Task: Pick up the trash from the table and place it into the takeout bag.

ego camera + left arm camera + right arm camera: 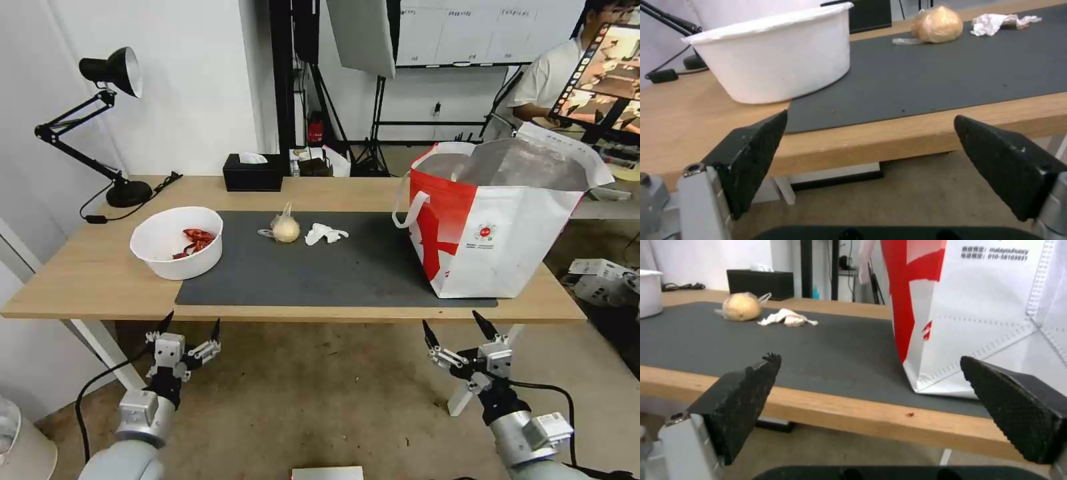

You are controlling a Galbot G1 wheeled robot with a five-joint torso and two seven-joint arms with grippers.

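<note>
Below the near edge of the table (80, 280) you have both tools hanging over the floor, touching nothing. Your left tool (190, 327) sits below the white bowl (177, 243), its two black fingers spread wide apart. Your right tool (457, 327) sits below the takeout bag (500, 227), fingers likewise spread wide.

From the head view you can see red scraps (193, 240) inside the bowl, but the left wrist view shows you just its outer wall (778, 63), so the contents are hidden there. The bag's silver lining shows at its open mouth; what lies inside you cannot see. In the right wrist view the bag (978, 316) is cut off at the top and side.

The bowl straddles the left edge of the dark grey mat (333, 273), up and ahead of your left tool. The small knotted clear bag with a beige lump (285, 229) and the crumpled white tissue (325, 234) lie just beside each other on the mat's far half, well apart from both tools, between the bowl and the takeout bag. The takeout bag stands upright on the mat's right end.
</note>
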